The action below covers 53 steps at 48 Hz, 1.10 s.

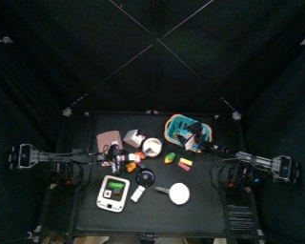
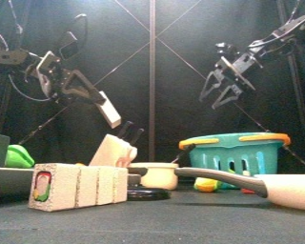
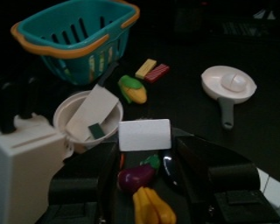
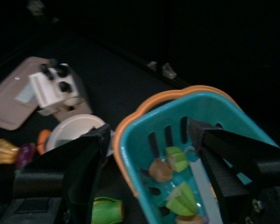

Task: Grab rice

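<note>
The basket [image 3: 74,35] is teal with an orange rim, its walls slotted. The pan [image 3: 227,85] is white, as is the bowl [image 3: 87,121], whose cleaver lies by a small green patch. The corn [image 3: 132,87] is yellow and green; beside it lies a yellow and red piece [image 3: 152,69]. The eggplant [image 3: 136,178] is purple. The bench [image 1: 104,125] is black. At the basket's nine o'clock sits a tan board [image 4: 18,98].
</note>
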### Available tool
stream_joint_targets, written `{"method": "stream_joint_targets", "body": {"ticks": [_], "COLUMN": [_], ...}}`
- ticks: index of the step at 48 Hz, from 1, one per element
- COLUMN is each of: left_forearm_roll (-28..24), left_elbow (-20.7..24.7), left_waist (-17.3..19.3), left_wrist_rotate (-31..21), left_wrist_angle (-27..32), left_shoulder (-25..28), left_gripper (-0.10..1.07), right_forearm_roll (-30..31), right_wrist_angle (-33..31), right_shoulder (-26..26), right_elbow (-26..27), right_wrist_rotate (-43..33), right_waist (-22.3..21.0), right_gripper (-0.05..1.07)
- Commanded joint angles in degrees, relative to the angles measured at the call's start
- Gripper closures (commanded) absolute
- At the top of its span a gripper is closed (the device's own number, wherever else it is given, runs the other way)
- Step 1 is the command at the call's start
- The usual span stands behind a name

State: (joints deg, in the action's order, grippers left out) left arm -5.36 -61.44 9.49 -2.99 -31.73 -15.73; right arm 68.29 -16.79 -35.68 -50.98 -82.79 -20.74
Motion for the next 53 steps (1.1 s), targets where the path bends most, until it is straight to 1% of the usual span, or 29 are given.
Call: {"method": "stream_joint_targets", "body": {"ticks": [1,5,12,21,27,37,45,53], "left_forearm_roll": [0.1,0.2,0.0,0.0,0.1,0.1,0.3,2.1], "left_elbow": [4.5,7.4,14.0,20.8,23.5,26.4,27.2,27.5], "left_waist": [-0.9,-1.5,-2.4,-2.9,-3.2,-4.0,-4.1,-4.7], "left_wrist_rotate": [0.3,0.3,0.4,0.5,0.4,0.4,-0.1,0.1], "left_wrist_angle": [-2.5,-3.3,-3.7,-3.8,-3.8,-3.2,-2.6,-2.3], "left_shoulder": [5.5,9.8,18.0,25.6,28.3,31.8,33.0,34.1], "left_gripper": [0.41,0.41,0.41,0.41,0.41,0.41,0.41,0.41], "right_forearm_roll": [0.0,-0.2,-0.1,-0.3,-0.3,-1.0,-2.2,-3.3], "right_wrist_angle": [1.7,2.4,3.3,3.3,3.3,3.3,3.3,3.3], "right_shoulder": [-1.1,-1.0,0.4,2.9,4.1,5.6,5.9,6.2], "right_elbow": [-0.5,-1.4,-2.9,-3.3,-3.9,-3.0,-3.0,-3.5], "right_wrist_rotate": [0.1,0.1,0.1,-0.1,-0.4,-0.3,-0.3,-0.1], "right_waist": [0.0,-0.1,-0.4,-0.7,-0.7,-1.1,-1.5,-2.0], "right_gripper": [0.02,0.02,0.02,0.02,0.02,0.02,0.02,0.02]}}
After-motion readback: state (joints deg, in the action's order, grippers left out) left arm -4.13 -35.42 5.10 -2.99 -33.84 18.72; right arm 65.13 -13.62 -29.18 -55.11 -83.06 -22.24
